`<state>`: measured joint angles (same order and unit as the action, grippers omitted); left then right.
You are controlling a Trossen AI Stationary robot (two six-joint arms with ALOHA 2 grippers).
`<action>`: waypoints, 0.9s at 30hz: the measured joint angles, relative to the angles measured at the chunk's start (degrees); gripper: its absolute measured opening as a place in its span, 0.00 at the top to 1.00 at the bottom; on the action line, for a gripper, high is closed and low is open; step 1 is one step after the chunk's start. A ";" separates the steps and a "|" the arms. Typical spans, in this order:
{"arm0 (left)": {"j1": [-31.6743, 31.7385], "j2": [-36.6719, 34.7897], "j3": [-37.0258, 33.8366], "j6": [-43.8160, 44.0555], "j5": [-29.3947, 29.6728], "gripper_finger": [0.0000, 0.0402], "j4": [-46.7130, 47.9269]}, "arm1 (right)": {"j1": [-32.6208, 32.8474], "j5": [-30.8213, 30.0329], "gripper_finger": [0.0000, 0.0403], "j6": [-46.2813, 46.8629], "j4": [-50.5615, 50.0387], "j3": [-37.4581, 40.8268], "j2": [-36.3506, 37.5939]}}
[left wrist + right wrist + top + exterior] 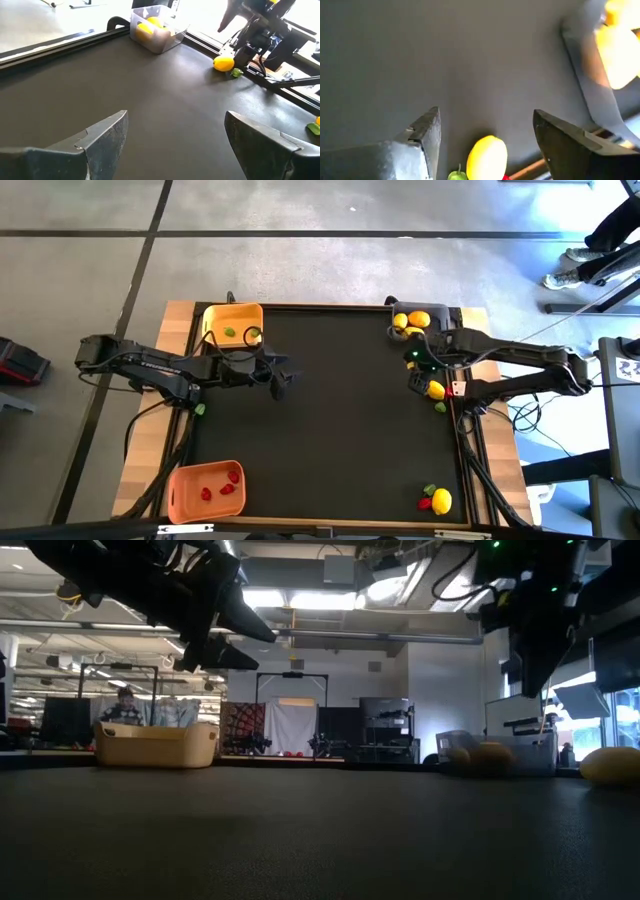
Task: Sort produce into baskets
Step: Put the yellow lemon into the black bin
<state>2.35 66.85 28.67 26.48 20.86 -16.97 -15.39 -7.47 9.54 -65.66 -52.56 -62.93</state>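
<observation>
My left gripper (pixel 284 379) is open and empty, raised over the black mat near the yellow basket (pixel 232 326), which holds green pieces. My right gripper (pixel 416 376) is open and empty. It hovers beside a yellow lemon (pixel 436 390) that lies on the mat; in the right wrist view the lemon (pixel 486 157) shows below the fingers with a green piece (pixel 456 176) next to it. The grey basket (pixel 398 308) at the far right holds lemons. The orange basket (pixel 178 498) at the near left holds red pieces.
A lemon (pixel 441 500) with a red piece and a green piece lies at the mat's near right corner. A green piece (pixel 200 409) lies at the left, on the mat's edge. The mat's middle (pixel 330 420) is bare. A person's legs (pixel 600 250) show beyond the far right.
</observation>
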 joint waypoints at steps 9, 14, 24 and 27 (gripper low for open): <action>0.00 0.02 0.00 0.16 -0.02 0.18 0.07 | -0.16 -6.23 0.37 8.15 -10.92 0.00 4.00; 0.04 0.02 0.00 0.34 -0.02 0.18 0.07 | 0.00 -5.25 0.37 11.32 -13.12 0.87 3.96; 0.04 0.02 0.00 0.09 -0.02 0.18 0.07 | -0.01 -0.86 0.37 11.40 -10.19 5.89 2.44; 0.04 0.06 0.00 -0.25 -0.02 0.18 0.21 | -0.01 -1.45 0.37 11.65 -9.52 5.90 0.10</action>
<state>2.39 66.90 28.67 26.23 20.84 -16.76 -15.40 -8.92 21.20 -75.18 -46.65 -62.84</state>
